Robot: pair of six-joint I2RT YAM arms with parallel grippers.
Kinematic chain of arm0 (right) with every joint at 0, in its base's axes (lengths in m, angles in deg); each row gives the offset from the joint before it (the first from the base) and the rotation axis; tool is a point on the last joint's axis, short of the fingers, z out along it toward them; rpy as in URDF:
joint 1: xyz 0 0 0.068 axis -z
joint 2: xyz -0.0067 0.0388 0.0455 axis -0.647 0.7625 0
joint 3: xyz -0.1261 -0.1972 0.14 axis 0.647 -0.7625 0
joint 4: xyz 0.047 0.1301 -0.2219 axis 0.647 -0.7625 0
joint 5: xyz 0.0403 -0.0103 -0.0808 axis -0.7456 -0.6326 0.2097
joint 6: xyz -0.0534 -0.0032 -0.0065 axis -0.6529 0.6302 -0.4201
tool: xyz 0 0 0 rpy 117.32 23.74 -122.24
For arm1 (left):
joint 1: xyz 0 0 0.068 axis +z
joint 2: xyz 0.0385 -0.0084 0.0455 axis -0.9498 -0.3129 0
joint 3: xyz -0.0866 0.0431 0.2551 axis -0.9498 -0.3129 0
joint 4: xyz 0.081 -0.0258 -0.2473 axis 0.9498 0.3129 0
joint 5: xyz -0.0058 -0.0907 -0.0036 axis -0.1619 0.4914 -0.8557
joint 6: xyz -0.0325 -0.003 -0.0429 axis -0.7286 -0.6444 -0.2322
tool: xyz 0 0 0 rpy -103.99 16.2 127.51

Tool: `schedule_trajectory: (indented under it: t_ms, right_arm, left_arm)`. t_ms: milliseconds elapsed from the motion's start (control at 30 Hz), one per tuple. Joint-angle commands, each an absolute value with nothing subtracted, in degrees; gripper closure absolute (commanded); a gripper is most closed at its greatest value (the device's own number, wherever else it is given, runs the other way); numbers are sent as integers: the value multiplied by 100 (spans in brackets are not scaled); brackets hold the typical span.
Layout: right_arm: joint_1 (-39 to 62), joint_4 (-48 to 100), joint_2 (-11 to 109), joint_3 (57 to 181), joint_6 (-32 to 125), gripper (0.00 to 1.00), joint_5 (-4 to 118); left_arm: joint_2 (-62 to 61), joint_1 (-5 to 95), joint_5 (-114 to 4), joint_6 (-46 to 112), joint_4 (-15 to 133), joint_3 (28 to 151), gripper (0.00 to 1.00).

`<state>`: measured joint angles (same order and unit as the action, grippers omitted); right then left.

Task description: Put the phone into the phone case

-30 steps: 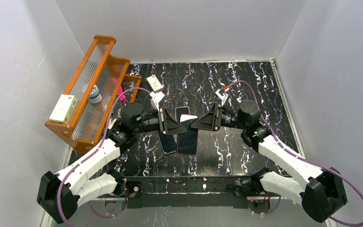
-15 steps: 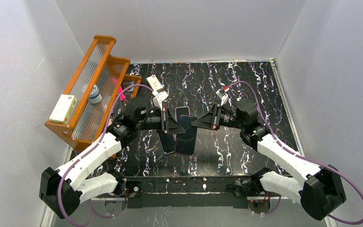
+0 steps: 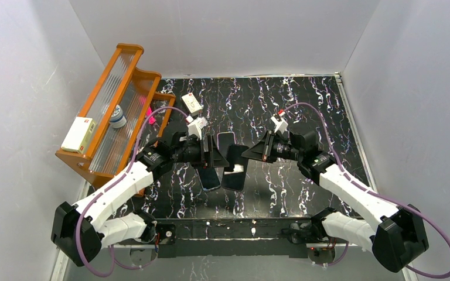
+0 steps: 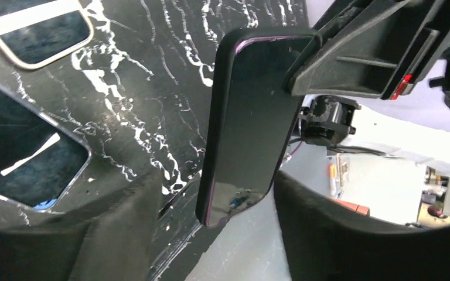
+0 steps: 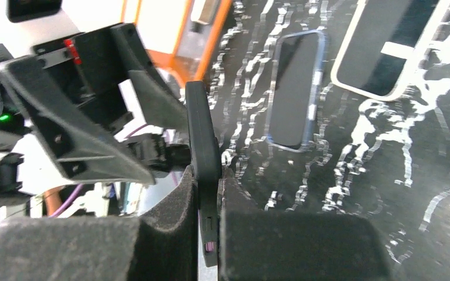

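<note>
Shelf: an orange shelf (image 3: 130, 48) is standing at the far left of the worktop (image 3: 310, 99), carrying a white box (image 3: 77, 134) and a small jar (image 3: 117, 117).
Carton: a white carton (image 3: 191, 103) is lying on the worktop, near the shelf's right end.
Left pincer: the left pincer (image 4: 217, 187) is standing open, its two fingers flanking the lower end of the phone (image 4: 246, 129). The left finger is keeping clear of it (the right one is so close that I cannot tell whether it is touching).
Phone: it is hanging above the worktop between the two arms, held roughly flat with its screen facing up. Its glossy, purple-edged face is sitting inside a thick black surround, which looks like the phone case (image 4: 221, 88).
Other phones: a clear-rimmed phone (image 5: 293, 88) and a pale-rimmed phone (image 5: 387, 47) are lying flat on the worktop, side by side and apart from each other.
Right pincer: the right pincer (image 5: 208, 175) is clamping the cased phone by one end, a pad pressing on each face, so that from its own wrist the phone is showing edge-on.
</note>
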<state>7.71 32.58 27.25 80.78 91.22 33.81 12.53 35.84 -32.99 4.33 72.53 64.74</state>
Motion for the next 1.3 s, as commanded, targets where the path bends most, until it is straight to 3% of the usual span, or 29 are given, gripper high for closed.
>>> schedule_trajectory:
  t_ms: [0, 100, 133, 633, 1033, 1200, 1267]
  right_arm:
    - [854, 2191, 2800, 8736, 8462, 99, 4037]
    - [981, 1597, 3151, 8873, 7967, 99, 4096]
    - [1039, 1417, 3302, 8903, 7833, 99, 4103]
    - [2092, 666, 5375, 9488, 6736, 99, 3474]
    - [2359, 348, 5917, 9704, 6620, 57, 4149]
    - [2356, 11, 5855, 9931, 6688, 54, 4556]
    - [2360, -11, 5785, 9977, 6746, 58, 4555]
  left_arm:
    - [1431, 3591, -3884, 848, 7871, 6653, 22]
    - [1452, 3591, -4164, 1187, 8185, 6790, 4]
    - [1481, 3591, -4258, 1282, 8267, 6830, 2]
    - [2070, 3591, -5075, 1875, 8983, 7185, 2]
    - [2410, 3595, -5305, 1893, 9216, 7206, 2]
    - [2482, 3591, -5433, 1869, 9233, 7228, 2]
    - [2514, 3591, -5523, 1846, 9228, 7240, 2]
